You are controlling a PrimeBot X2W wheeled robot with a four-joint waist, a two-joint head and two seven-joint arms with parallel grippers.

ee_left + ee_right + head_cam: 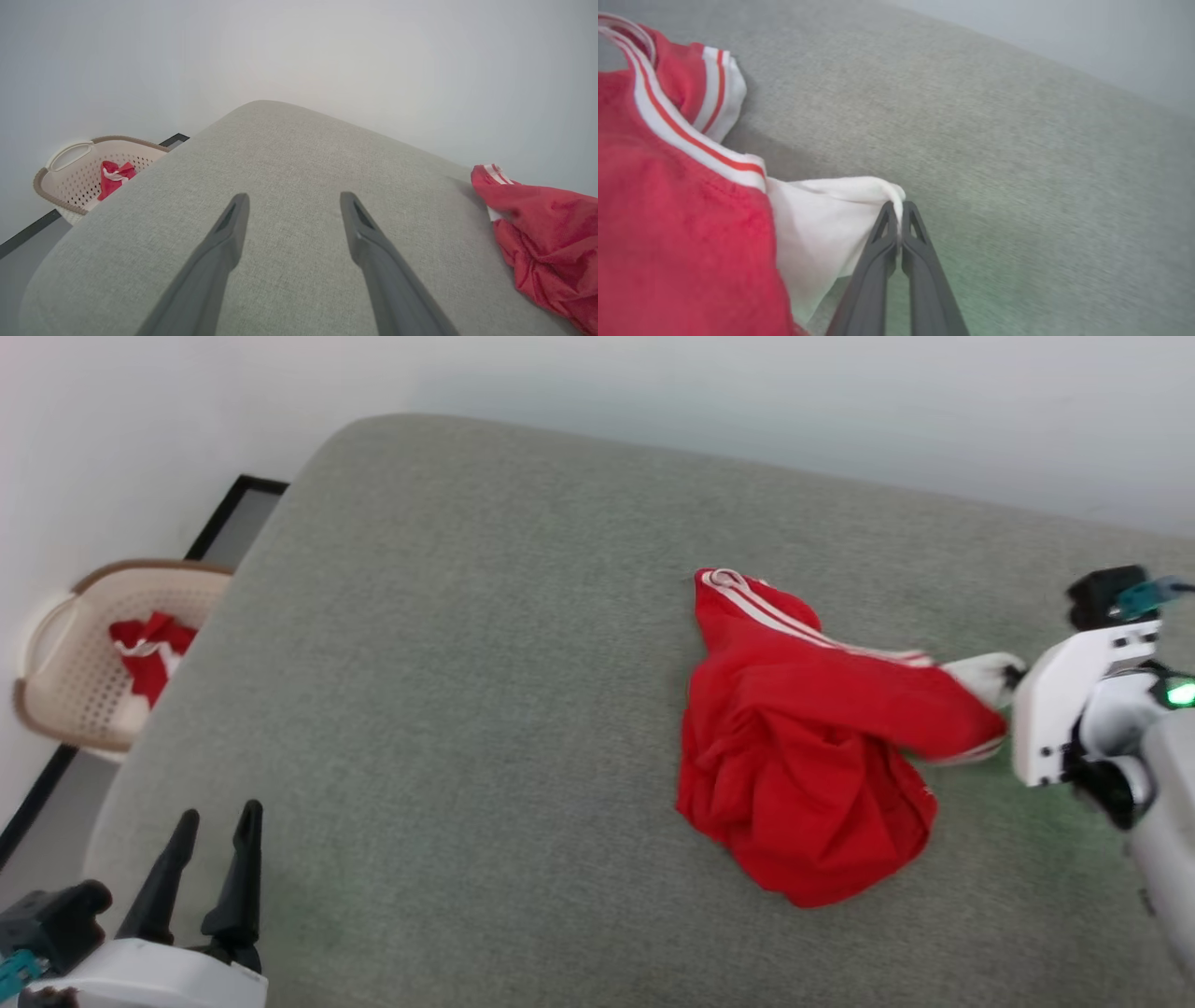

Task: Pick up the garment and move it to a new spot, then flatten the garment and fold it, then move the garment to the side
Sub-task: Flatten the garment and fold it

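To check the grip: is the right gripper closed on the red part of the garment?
No, the right gripper pinches the garment by its white sleeve.

Garment (803, 756): one. Basket (70, 700): one. Table (467, 709): one. Jaws: two pairs.

Crumpled red jersey garment (803, 747): white sleeve, red-white striped trim. Grey-green woven fabric surface (467, 663). Cream perforated plastic basket (65, 663), brown rim, red-white cloth (149, 649). Left gripper (220, 810), right gripper (899, 207): dark grey.

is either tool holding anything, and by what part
The right tool pinches the garment by the edge of its white sleeve. The left tool is open and empty.
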